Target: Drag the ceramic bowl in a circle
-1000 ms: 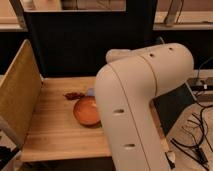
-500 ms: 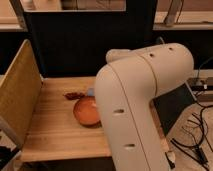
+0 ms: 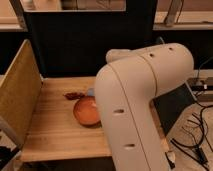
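Orange-brown bowl (image 3: 86,112) on wooden bench (image 3: 55,135), centre-left of frame, partly behind white arm (image 3: 135,100). Red scrap (image 3: 73,95) just above bowl. Pincer hidden behind arm; can't tell its state.

Arm housing blocks the working end

The end effector is out of sight, somewhere behind the big pale arm (image 3: 142,100), which itself runs off the bottom edge. The arm covers the right side of the ceramic bowl (image 3: 85,112) and the right part of the bench (image 3: 55,135). Only a sliver of a bluish object (image 3: 90,92) shows at the arm's edge. The dark red scrap (image 3: 73,95) is too small to identify. Cables (image 3: 197,140) run off the right edge.
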You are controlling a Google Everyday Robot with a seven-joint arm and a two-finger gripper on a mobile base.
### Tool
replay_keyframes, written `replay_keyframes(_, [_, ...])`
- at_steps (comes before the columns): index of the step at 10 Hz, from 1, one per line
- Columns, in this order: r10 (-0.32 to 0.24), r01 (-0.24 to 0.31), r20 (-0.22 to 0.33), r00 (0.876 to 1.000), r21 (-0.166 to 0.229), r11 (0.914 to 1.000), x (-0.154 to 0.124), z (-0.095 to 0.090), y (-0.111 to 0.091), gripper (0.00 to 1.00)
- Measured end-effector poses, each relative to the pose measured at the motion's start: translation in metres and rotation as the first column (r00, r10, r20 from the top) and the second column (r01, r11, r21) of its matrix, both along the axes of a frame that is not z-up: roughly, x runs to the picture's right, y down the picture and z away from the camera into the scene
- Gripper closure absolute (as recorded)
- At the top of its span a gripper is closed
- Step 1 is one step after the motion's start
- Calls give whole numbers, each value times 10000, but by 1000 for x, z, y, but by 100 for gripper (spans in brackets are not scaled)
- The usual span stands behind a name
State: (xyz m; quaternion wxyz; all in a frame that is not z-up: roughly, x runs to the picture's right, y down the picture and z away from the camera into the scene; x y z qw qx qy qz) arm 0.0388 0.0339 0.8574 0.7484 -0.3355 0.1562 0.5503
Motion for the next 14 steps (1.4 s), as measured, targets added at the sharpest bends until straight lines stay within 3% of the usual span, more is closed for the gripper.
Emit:
replay_keyframes(6, [-77,77,7,10000,81,9999,-1,-1,-1,20])
replay_keyframes(7, [-252,251,29,9997,263,9993,-2,-2,-2,20])
replay_keyframes(8, [-737,722,186,9971,716,9948,-13,-4,-2,20])
replay_keyframes(11, [-1737,1581,846,9812,1655,9735,-54,-9,4,20])
replay_keyframes(13, [-1815,1612,1127,9769,1685,9724,-70,-8,16,20])
replay_keyframes(14, [-1744,1545,1242,9768,1548,9758,-75,-4,25,20])
